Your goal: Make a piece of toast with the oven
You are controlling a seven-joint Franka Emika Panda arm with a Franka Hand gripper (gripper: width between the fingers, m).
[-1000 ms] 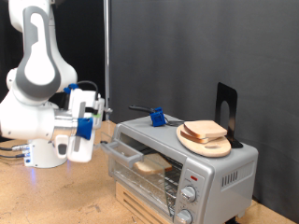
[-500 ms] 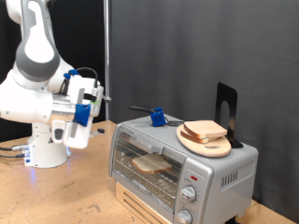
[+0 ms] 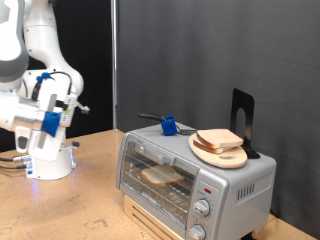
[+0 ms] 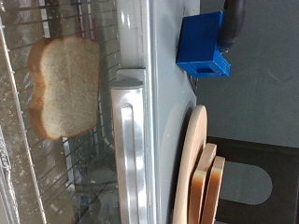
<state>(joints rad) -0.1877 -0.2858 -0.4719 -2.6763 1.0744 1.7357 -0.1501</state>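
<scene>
- The oven (image 3: 196,178) sits on the counter (image 3: 70,210) at the exterior view's right, its glass door shut, and the piece of toast (image 3: 160,176) lies flat on the wire rack (image 4: 23,140) inside, plain to see through the glass.
- The gripper (image 3: 62,100) hangs well off to the exterior view's left, high beside the white arm and nowhere near the oven, with nothing in it. From this angle I cannot tell whether the fingers are apart or together.
- Through the wrist view: the slice (image 4: 65,82) lies behind the glass, the door handle (image 4: 128,149) runs along the front, and a blue block (image 4: 203,45) sits on the oven roof.
- On that roof a round wooden board (image 3: 218,152) carries the spare bread slices (image 3: 219,139); they stay out of it.
- With the bread loaded and the door closed, the two knobs (image 3: 202,217) at the oven's right end look like the business now, I'd judge. Doing it well means coming in square to a knob, pinching it evenly, and turning without shoving the oven along the counter.
- The knobs sit close together, so a sloppy approach could catch the wrong one.
</scene>
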